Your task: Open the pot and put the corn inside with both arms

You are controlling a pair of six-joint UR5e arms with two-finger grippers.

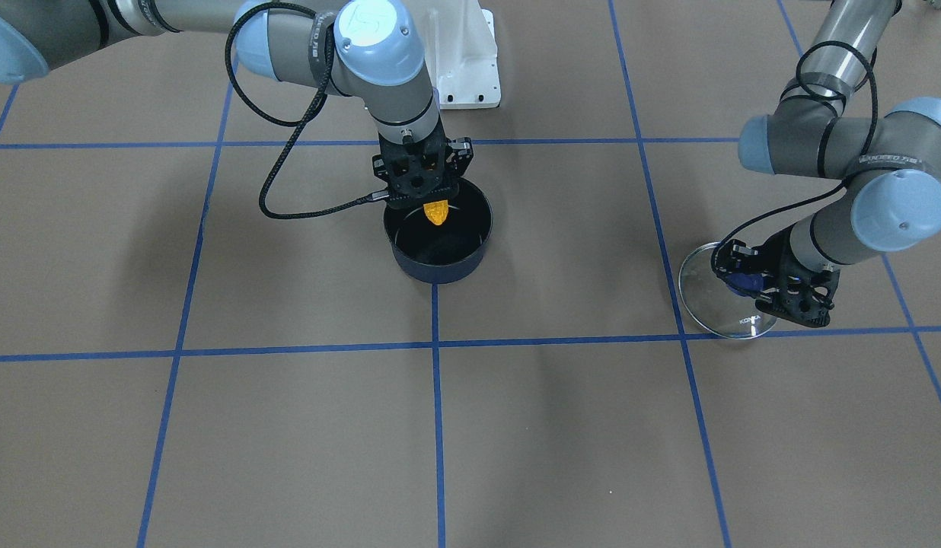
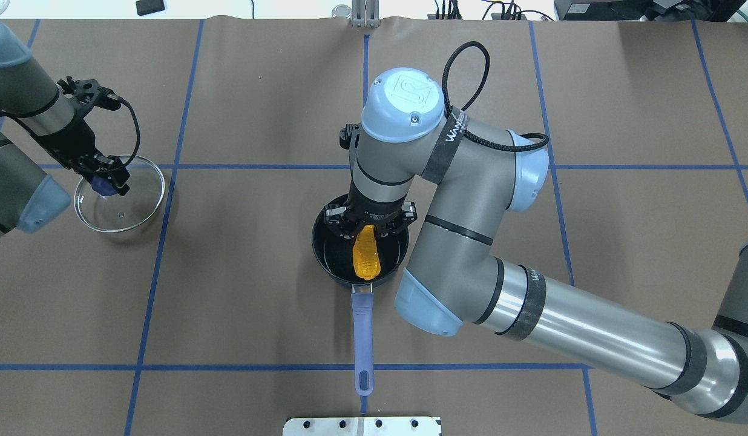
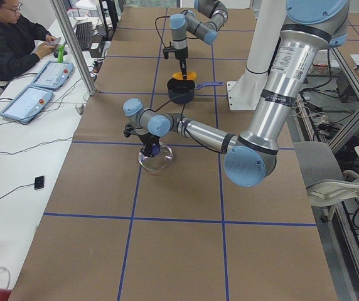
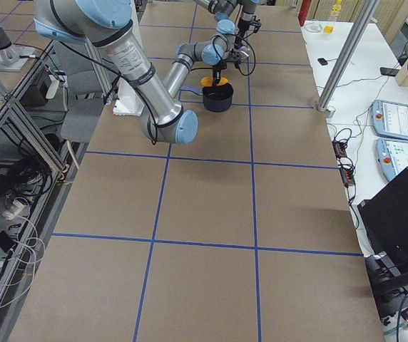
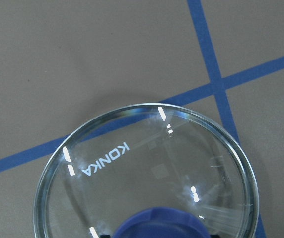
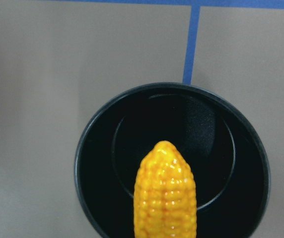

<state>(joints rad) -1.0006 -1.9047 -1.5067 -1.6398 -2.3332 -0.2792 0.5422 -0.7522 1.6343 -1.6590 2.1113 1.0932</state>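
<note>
The dark navy pot stands open at the table's middle, its purple-blue handle pointing toward the robot's base. My right gripper is shut on the orange-yellow corn and holds it tip-down over the pot's black interior. The corn also shows in the front view, just above the pot. My left gripper is shut on the blue knob of the glass lid. It holds the lid tilted, low at the table's left.
A white mounting plate sits at the near edge behind the pot's handle. Blue tape lines cross the brown table. An operator sits by two tablets beyond the far side.
</note>
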